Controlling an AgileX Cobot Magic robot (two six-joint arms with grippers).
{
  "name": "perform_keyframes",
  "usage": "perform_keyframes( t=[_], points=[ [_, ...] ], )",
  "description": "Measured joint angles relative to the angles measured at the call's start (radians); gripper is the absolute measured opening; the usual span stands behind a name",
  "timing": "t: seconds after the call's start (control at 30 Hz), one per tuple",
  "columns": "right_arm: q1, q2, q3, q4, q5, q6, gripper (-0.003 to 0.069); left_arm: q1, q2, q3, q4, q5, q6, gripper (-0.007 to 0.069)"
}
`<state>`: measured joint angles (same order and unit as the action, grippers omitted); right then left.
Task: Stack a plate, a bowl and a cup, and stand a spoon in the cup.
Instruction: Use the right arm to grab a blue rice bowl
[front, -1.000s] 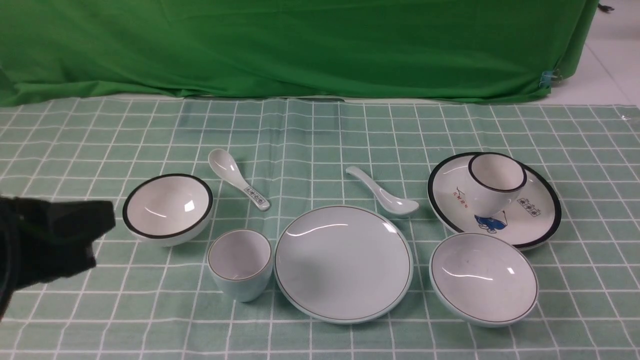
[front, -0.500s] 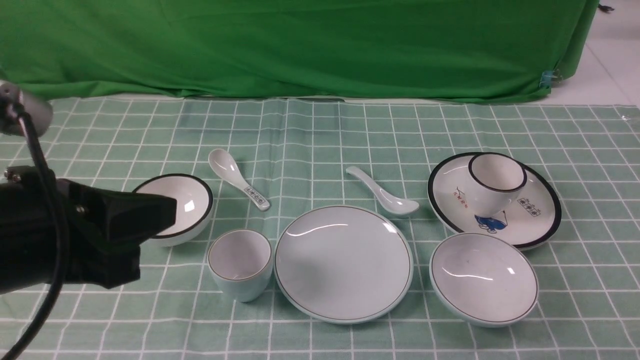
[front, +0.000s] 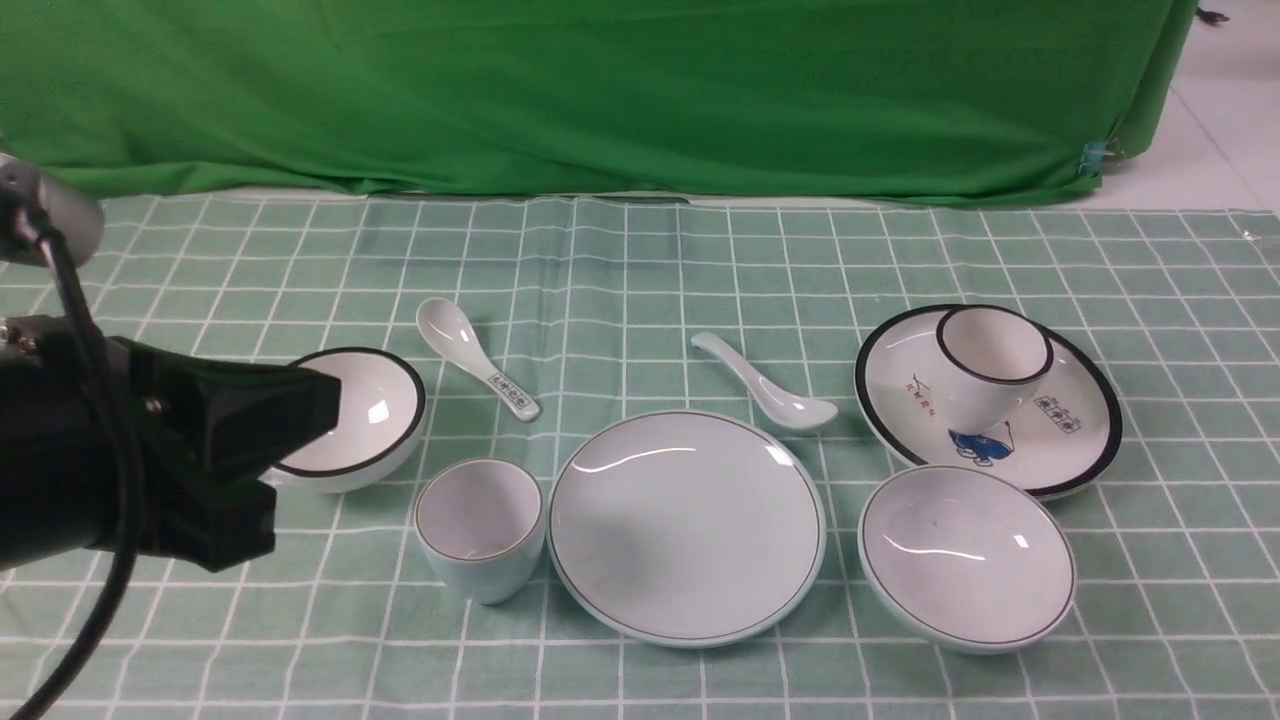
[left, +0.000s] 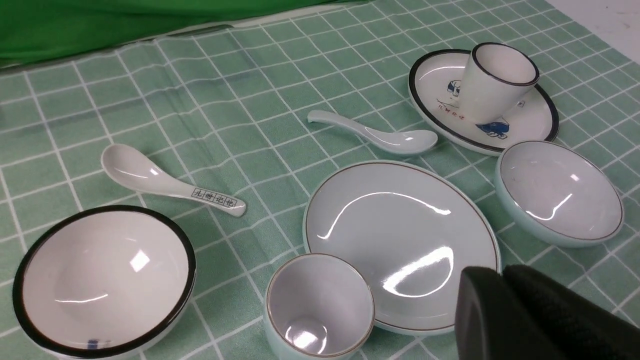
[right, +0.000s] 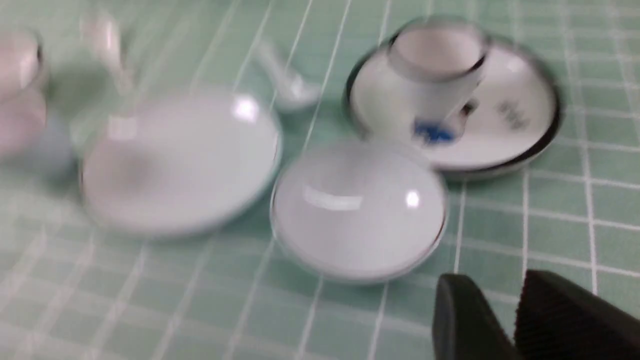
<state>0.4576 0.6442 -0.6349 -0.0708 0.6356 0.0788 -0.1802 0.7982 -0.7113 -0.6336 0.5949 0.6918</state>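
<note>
The pale blue plate (front: 687, 528) lies at the front centre. The pale blue cup (front: 481, 528) stands upright just left of it, and the pale blue bowl (front: 968, 558) sits just right of it. The plain spoon (front: 768, 397) lies behind the plate. My left arm (front: 150, 460) hangs at the left, in front of the black-rimmed bowl. In the left wrist view my left gripper (left: 502, 271) is shut and empty, above the plate's (left: 400, 240) near edge. In the blurred right wrist view my right gripper (right: 492, 280) is slightly open and empty, near the bowl (right: 357, 210).
A white black-rimmed bowl (front: 345, 418) sits at the left, partly hidden by my left arm. A spoon with printed characters (front: 478, 358) lies behind the cup. A black-rimmed plate (front: 1075, 440) at the right carries a black-rimmed cup (front: 990, 370). Green cloth hangs behind the table.
My left arm has come further into the front view from the left and now covers part of the black-rimmed bowl. The dishes have not moved.
</note>
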Motion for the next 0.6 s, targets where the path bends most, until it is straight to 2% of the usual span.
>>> perform_keyframes(
  t=[0.1,0.23,0.5,0.6],
  points=[
    [0.100,0.224,-0.130,-0.014,0.117,-0.102,0.0219,0.000,-0.005,0.000,0.010,0.027,0.018,0.0017],
    [0.175,0.494,-0.245,-0.015,0.162,-0.192,0.0260,0.000,-0.046,0.000,0.013,0.061,0.036,0.0017],
    [0.178,0.810,-0.359,0.003,0.130,-0.303,0.0400,0.000,-0.148,0.000,0.013,0.141,0.039,0.0017],
    [0.167,0.869,-0.366,0.030,0.085,-0.325,0.0422,0.000,-0.168,0.000,0.014,0.164,0.039,0.0017]
  ],
)
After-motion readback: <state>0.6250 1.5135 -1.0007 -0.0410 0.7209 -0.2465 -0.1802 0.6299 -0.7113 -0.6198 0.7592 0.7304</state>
